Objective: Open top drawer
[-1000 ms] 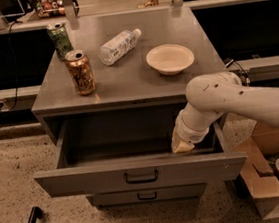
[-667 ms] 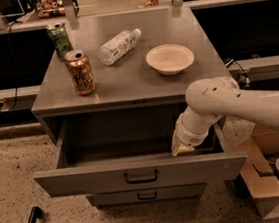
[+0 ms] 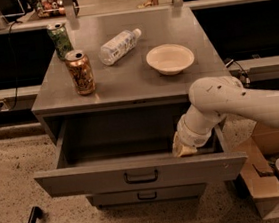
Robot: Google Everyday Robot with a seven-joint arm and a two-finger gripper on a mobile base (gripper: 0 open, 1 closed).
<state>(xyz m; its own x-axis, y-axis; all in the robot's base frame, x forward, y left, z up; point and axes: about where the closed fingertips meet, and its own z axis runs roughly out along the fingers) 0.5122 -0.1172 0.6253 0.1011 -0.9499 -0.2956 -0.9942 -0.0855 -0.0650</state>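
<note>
**Top drawer stands open, gripper inside its right end**

We see the gripper (image 3: 185, 147) low inside the top drawer (image 3: 87, 180), in the right end of the cavity just behind the drawer front. Whether it is clenched or released we cannot tell; its tip is hidden behind the front panel. Set against the earlier frames, it sits in nearly the same spot, and the drawer is out just as far as it was then.

The drawer's grey interior opens to the left of the gripper, and its small black handle (image 3: 141, 176) is on the front, down and to the left. Just below that is a narrower drawer (image 3: 114, 199), which is shut.

The white arm (image 3: 244, 104) rises from the gripper and runs off to the right. Above the gripper is the desk (image 3: 126, 82) top, carrying a white bowl (image 3: 170, 58) almost directly above. Further left are a clear bottle (image 3: 118, 46) on its side, a brown can (image 3: 79, 72) and a green can (image 3: 60, 40), all unmoved. To the lower right, a cardboard box (image 3: 269, 189) sits on the floor.
</note>
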